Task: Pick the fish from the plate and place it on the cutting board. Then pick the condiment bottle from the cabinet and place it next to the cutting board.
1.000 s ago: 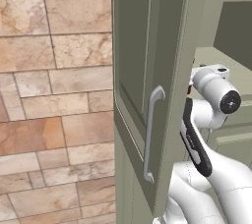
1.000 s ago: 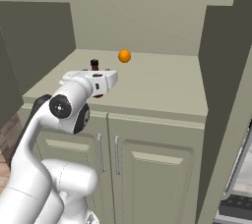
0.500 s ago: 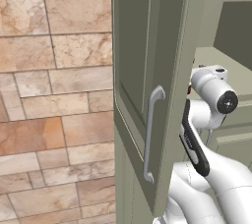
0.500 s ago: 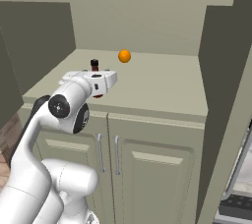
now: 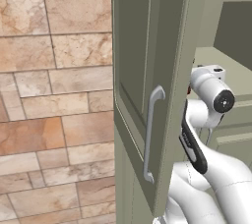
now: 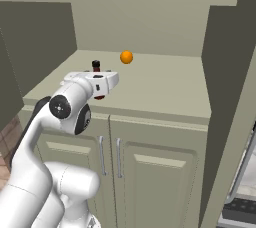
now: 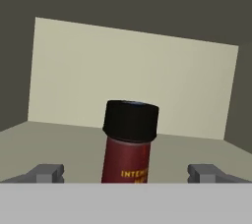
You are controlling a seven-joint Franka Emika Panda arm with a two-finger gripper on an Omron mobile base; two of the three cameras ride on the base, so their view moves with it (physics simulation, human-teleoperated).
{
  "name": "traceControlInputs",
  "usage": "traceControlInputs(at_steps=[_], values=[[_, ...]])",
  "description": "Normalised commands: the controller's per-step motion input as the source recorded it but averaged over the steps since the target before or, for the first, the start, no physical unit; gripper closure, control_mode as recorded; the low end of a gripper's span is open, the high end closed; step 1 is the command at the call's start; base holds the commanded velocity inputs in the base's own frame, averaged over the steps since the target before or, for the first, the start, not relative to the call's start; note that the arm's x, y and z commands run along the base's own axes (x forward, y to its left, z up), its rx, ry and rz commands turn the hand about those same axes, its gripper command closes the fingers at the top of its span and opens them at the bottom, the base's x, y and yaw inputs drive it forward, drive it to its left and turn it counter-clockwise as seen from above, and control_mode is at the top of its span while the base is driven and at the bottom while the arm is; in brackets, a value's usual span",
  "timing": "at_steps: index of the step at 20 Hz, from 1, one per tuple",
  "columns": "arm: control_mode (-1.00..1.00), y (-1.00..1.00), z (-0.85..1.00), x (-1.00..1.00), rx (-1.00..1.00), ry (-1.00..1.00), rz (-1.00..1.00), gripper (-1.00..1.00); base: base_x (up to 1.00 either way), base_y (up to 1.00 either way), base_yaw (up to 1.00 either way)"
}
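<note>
The condiment bottle (image 7: 129,144), dark red with a black cap, stands upright on the shelf inside the cabinet (image 6: 165,87). In the hand view it sits centred between my gripper's (image 7: 127,173) two fingertips (image 7: 47,173), which stand wide apart on either side without touching it. From the right base view my gripper (image 6: 100,84) is at the bottle (image 6: 96,65), whose cap rises just behind the hand. The gripper is open and holds nothing. The fish, the plate and the cutting board are out of view.
A small orange ball (image 6: 126,57) lies farther back on the shelf, right of the bottle. The open cabinet door (image 5: 147,85) with its curved silver handle (image 5: 151,129) stands close to the arm's left. Lower cupboard doors (image 6: 150,172) sit under the shelf.
The arm has barely shifted. The jaws stay wide and the bottle stands where it was.
</note>
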Motion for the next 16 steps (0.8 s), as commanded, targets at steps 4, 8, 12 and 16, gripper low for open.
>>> traceControlInputs(at_steps=[4,8,12,16], values=[[-1.00,0.00,-0.01,0.05,0.00,0.00,-0.01,1.00,0.00,0.00,0.00],[-1.00,0.00,0.00,0.02,0.00,0.00,-0.01,1.00,0.00,0.00,0.00],[-1.00,0.00,0.00,0.00,0.00,0.00,0.00,1.00,0.00,0.00,0.00],[-1.00,-0.01,0.00,0.00,0.00,0.00,0.00,1.00,0.00,0.00,0.00]])
